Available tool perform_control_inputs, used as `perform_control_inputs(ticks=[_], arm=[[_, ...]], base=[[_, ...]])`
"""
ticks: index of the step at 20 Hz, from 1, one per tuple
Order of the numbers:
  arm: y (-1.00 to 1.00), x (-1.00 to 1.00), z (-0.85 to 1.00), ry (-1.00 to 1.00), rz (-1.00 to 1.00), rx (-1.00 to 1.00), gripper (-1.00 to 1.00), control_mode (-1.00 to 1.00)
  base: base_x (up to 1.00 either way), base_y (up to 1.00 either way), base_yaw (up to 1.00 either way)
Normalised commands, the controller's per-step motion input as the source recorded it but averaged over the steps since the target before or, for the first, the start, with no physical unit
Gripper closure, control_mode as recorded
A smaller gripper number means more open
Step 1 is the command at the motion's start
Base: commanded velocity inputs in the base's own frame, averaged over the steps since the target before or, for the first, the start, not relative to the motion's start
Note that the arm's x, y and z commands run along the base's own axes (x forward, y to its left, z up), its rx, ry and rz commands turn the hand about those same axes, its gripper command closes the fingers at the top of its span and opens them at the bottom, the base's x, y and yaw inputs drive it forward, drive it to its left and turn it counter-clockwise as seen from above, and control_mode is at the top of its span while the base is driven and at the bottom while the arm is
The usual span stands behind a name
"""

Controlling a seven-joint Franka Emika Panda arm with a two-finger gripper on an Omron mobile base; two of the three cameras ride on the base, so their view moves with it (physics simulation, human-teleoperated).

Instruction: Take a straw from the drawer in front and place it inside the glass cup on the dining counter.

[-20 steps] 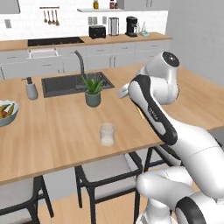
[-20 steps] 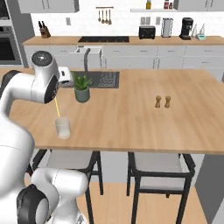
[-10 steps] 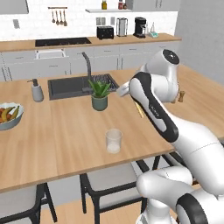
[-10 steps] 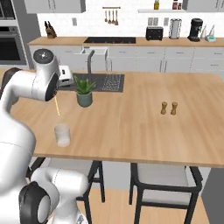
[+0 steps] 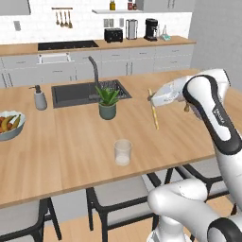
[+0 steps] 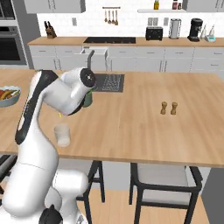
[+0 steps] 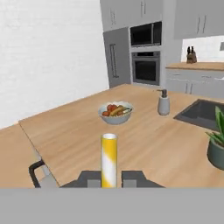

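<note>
Two dark fingers (image 7: 91, 176) pinch the straw (image 5: 153, 109) between them, so the gripper (image 5: 151, 98) is closed on it near its upper end and the stick hangs down, tilted a little, above the counter (image 5: 71, 142). In the hand view the straw (image 7: 108, 159) stands straight up between the tips, which suggests a centred, firm hold. Holding it high up leaves most of its length free below, which should suit lowering it into an open mouth.

Cup (image 5: 122, 151) stands upright near the counter's front edge, apart from the straw and off toward the fruit bowl (image 5: 8, 125) side of it; in the right base view the cup (image 6: 62, 134) sits just below the arm's wrist. The straw's lower end is clear of the wood, so it can travel sideways without dragging.

Plant (image 5: 108, 101) stands beside the sink (image 5: 85, 92), behind the cup, with the soap bottle (image 5: 39, 98) further along. My reading is that the carry is nearly over: what remains is to line the straw over the rim, lower and release.
</note>
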Motion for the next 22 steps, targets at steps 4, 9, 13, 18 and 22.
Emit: perform_control_inputs(ticks=[4, 9, 13, 18, 22], arm=[[-0.08, -0.04, 0.00, -0.12, 0.48, 0.42, 1.00, -1.00], [0.14, 0.23, -0.19, -0.01, 0.36, 0.25, 1.00, -1.00], [0.14, 0.40, -0.40, 0.00, 0.23, 0.03, 1.00, -1.00], [0.20, 0.21, -0.50, 0.00, 0.15, 0.00, 1.00, -1.00], [0.13, 0.15, -0.52, -0.01, 0.11, 0.00, 1.00, -1.00]], base=[[0.00, 0.00, 0.00], [0.00, 0.00, 0.00], [0.00, 0.00, 0.00], [0.00, 0.00, 0.00], [0.00, 0.00, 0.00]])
